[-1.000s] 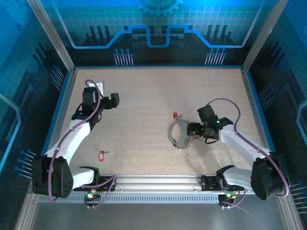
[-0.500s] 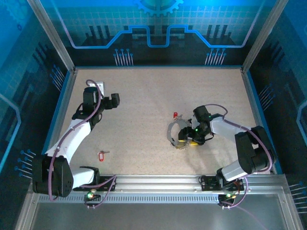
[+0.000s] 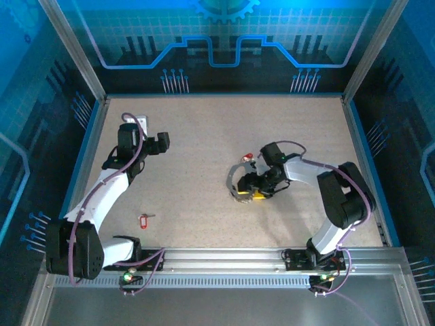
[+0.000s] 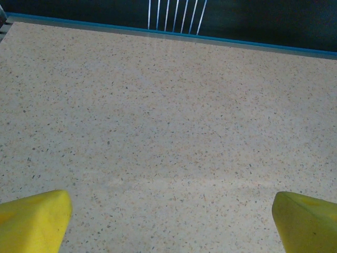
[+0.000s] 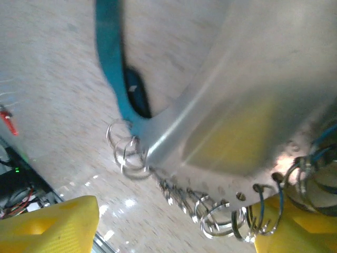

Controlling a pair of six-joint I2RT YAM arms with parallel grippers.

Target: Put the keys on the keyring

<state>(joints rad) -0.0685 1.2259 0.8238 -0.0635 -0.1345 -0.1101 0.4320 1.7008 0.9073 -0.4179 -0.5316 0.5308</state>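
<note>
Straddling the keyring (image 5: 213, 215), the right gripper (image 3: 253, 193) stood with its jaws part-way apart. Whether they truly pinched the wire could not be told. The step in hand looked like securing the ring. Next would call for a firm hold while the left gripper (image 3: 162, 141), spread wide far left of the keyring, fetched a key. One red-tagged key (image 3: 249, 157) lay just beyond the keyring, a second red-tagged key (image 3: 143, 221) well apart, near-left. Speckled beige table (image 3: 204, 122) and blue-lit walls (image 3: 224, 41) lay around.
</note>
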